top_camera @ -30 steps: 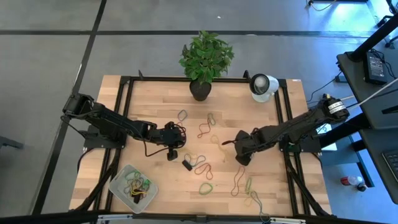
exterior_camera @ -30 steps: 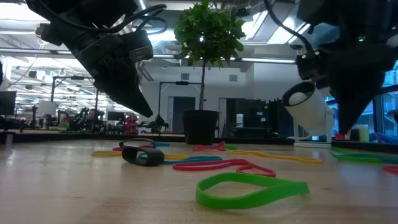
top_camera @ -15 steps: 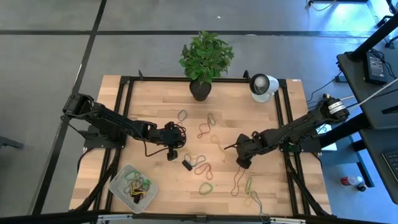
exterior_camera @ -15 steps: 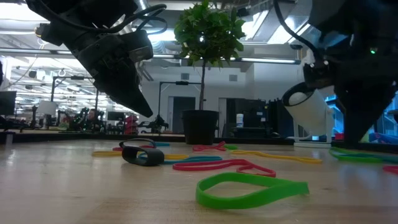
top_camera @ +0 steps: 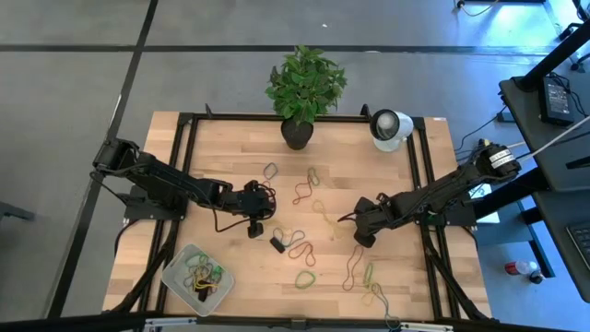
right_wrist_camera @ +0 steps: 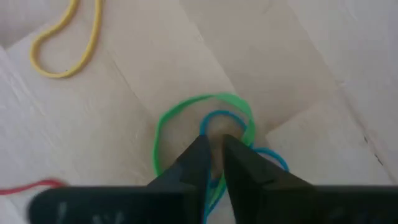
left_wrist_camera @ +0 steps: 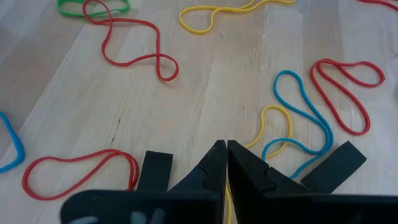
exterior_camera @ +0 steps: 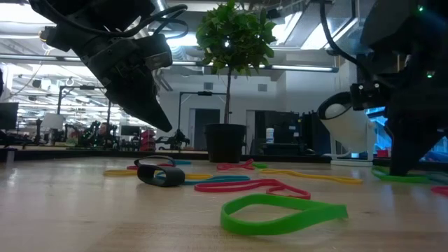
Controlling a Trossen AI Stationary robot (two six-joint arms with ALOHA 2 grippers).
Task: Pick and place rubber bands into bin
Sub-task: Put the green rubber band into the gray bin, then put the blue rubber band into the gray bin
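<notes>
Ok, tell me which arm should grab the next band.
The right. Its end effector is down on the table, fingers nearly closed over a green band and a blue band. The left end effector is shut and empty.

Grey floor (top_camera: 74, 83) surrounds the wooden table (top_camera: 221, 148); bright ceiling lights (exterior_camera: 210, 52) behind.

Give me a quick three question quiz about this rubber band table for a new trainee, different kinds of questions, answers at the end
1. True or false: the shallow translucent plastic bin already holds rubber bands.
2. Which loops sit right at the right gripper fingertips? A) a red one B) a green loop and a blue loop C) a yellow one
3. Fill in: the left gripper has its fingers pressed ____.

Key: 1 true; 2 B; 3 together
</notes>
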